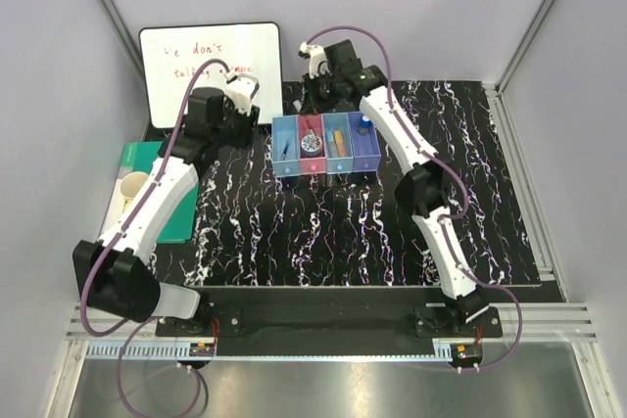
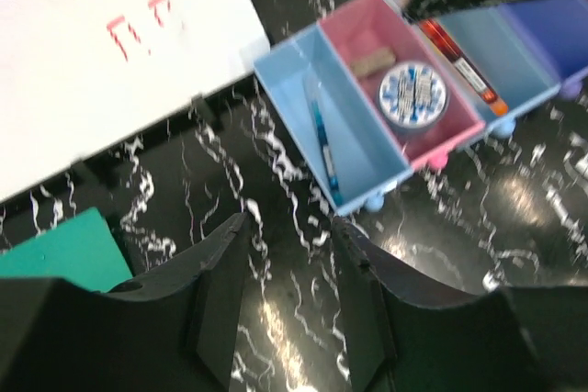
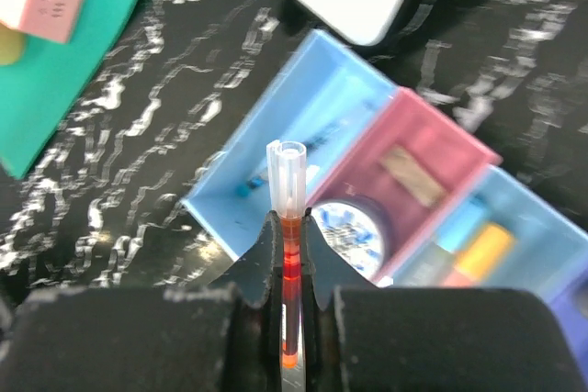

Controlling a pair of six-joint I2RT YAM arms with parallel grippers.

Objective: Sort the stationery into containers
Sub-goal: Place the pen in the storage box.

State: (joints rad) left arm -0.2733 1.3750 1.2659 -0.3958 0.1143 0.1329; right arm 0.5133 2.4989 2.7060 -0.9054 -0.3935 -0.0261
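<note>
The four joined containers (image 1: 286,165) stand in a row at the back middle of the table. The first light blue bin (image 2: 358,149) holds a thin blue pen (image 2: 322,149). The pink bin (image 2: 464,121) holds the white-blue tape roll (image 2: 413,94) and a small brownish piece (image 2: 372,61). The purple bin (image 1: 364,154) holds the blue-capped cylinder (image 1: 364,126). My right gripper (image 3: 290,227) is shut on an orange-red pen (image 3: 291,259) with a clear cap (image 3: 288,172), held above the light blue and pink bins. My left gripper (image 2: 289,227) is open and empty, over the table left of the bins.
A whiteboard (image 1: 206,66) leans at the back left. A green notebook (image 1: 176,212) and a yellow mug (image 1: 132,186) sit at the table's left edge. The second light blue bin (image 3: 533,282) holds a light blue item and a yellow-orange item (image 3: 482,254).
</note>
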